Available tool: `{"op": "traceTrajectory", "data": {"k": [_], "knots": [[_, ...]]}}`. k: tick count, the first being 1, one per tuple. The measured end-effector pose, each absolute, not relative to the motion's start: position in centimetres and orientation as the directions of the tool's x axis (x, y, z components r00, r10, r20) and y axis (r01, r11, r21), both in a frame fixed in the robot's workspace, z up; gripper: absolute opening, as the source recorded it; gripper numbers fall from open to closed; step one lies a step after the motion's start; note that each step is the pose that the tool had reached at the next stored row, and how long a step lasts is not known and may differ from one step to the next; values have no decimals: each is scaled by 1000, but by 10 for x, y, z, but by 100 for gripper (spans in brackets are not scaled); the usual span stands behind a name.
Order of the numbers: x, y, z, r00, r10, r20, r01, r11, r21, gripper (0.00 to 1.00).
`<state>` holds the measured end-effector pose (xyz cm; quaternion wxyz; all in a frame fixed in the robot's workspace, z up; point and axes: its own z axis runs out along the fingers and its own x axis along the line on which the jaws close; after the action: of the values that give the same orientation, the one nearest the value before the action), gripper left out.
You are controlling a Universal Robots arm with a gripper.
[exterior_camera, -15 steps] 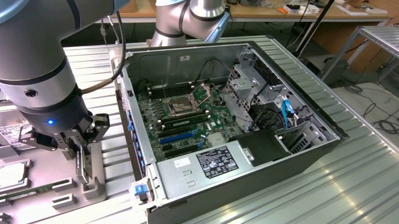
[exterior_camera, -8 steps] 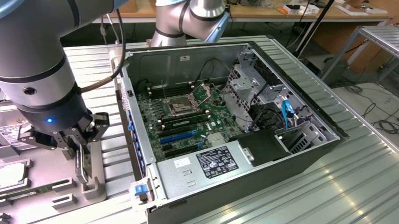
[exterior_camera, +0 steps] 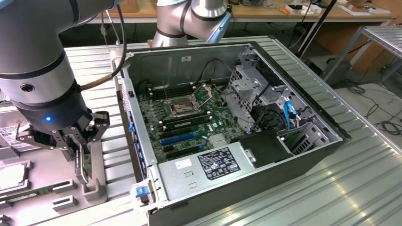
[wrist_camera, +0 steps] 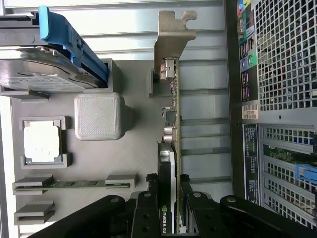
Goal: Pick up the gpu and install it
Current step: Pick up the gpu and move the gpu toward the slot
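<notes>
The gripper (wrist_camera: 167,181) is clamped on the gpu (wrist_camera: 171,131), one finger against each face of the card. The card hangs on edge above the grey tray (wrist_camera: 133,148), its silver bracket at the end away from the fingers. In the exterior view, the open computer case (exterior_camera: 264,188) lies at three o'clock from the gripper and a RAM stick (exterior_camera: 31,194) at seven o'clock.
</notes>
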<state>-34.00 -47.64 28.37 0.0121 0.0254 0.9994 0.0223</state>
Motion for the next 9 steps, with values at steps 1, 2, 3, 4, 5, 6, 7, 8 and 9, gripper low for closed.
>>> {"op": "traceTrajectory", "data": {"k": [1,2,3,4,5,6,7,8,9], "knots": [[-340,-476,284,-998,51,-23,50,998,45,27],[-340,-476,284,-998,51,-23,50,998,45,27],[-340,-476,284,-998,51,-23,50,998,45,27],[-340,-476,284,-998,51,-23,50,998,45,27],[-340,-476,284,-998,51,-23,50,998,45,27],[-340,-476,284,-998,51,-23,50,998,45,27],[-340,-476,285,-998,51,-23,50,998,45,27],[-340,-476,285,-998,51,-23,50,998,45,27],[-340,-476,285,-998,51,-23,50,998,45,27]]}}
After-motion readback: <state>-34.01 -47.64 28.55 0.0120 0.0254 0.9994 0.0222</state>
